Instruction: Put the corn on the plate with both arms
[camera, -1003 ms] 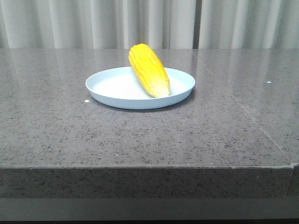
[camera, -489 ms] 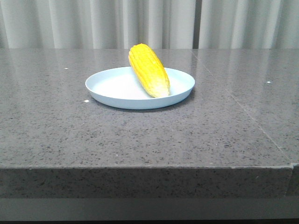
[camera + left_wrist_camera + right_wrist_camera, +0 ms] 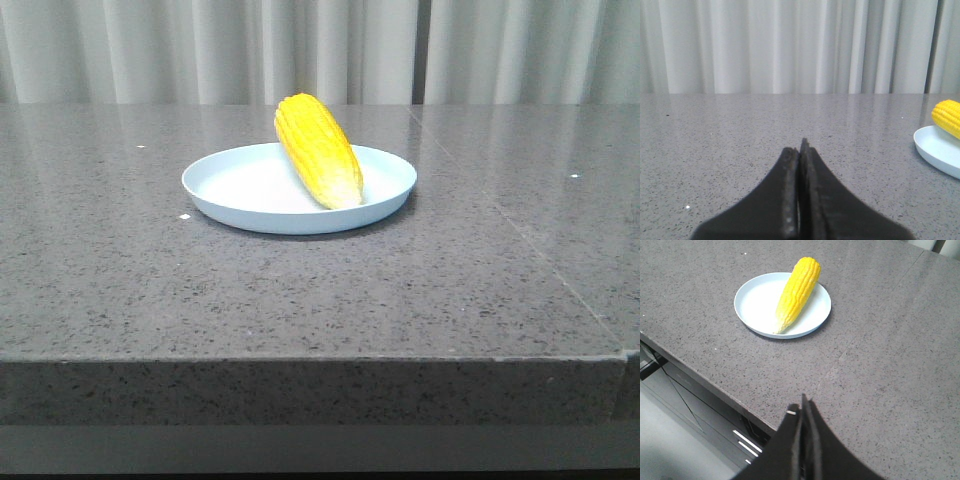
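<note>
Speckled grey stone table [image 3: 300, 290] | ribbed yellow corn [image 3: 318, 150] on round plate [image 3: 235, 190] | both jaws pressed together, holding nothing

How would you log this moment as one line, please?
corn: on plate | left gripper: shut, empty | right gripper: shut, empty | both away from plate

A: What stands on the grey stone table [image 3: 300, 300]?

B: Only the pale blue plate [image 3: 230, 190], with the corn cob [image 3: 318, 150] lying slantwise across its right half, thick end jutting over the far rim.

A: And room around it?

B: Bare tabletop lies on every side; the curtain [image 3: 200, 50] hangs well behind the far edge.
</note>
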